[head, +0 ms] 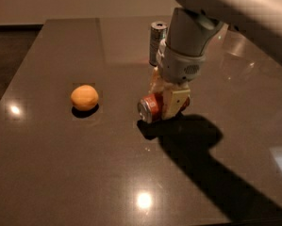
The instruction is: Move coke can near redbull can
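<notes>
The coke can [150, 108] lies on its side, red with its silver end facing me, held just above the dark table [55, 173]. My gripper [165, 98] comes down from above and is shut on it, one cream finger [176, 101] across its right side. The redbull can [156, 42], slim and silver-blue, stands upright just behind the gripper, partly hidden by the arm's wrist [185, 55].
An orange fruit [84, 97] sits on the table to the left of the coke can. The table's left edge [18, 69] borders a dark floor. The arm casts a wide shadow [211, 173] to the right front.
</notes>
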`<state>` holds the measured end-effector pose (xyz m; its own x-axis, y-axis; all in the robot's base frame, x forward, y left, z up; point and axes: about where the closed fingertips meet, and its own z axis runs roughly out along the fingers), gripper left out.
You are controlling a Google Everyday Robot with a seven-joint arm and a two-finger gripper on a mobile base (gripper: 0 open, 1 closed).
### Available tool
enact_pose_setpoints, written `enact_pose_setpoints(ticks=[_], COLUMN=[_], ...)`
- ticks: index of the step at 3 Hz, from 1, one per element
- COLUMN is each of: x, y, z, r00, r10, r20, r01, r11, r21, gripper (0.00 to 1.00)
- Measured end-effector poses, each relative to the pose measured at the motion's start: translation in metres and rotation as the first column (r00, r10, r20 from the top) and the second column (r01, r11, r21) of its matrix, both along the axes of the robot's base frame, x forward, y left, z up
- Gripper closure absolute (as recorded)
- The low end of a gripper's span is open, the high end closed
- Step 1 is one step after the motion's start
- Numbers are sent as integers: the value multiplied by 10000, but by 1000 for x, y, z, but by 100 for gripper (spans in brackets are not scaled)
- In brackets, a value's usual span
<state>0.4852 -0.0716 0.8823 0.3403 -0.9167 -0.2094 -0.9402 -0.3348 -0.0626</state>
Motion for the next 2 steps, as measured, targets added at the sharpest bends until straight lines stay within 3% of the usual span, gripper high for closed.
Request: enact_pose_setpoints(ticks=[1, 2], x=[41, 81], y=[-7, -11], z=[16, 18], r00=[9944, 9756], r10=[-1023, -2127], r20=[260, 552], r01=[1015, 2109], r11=[9943, 9768], r21=[315, 378], gripper=[100, 100])
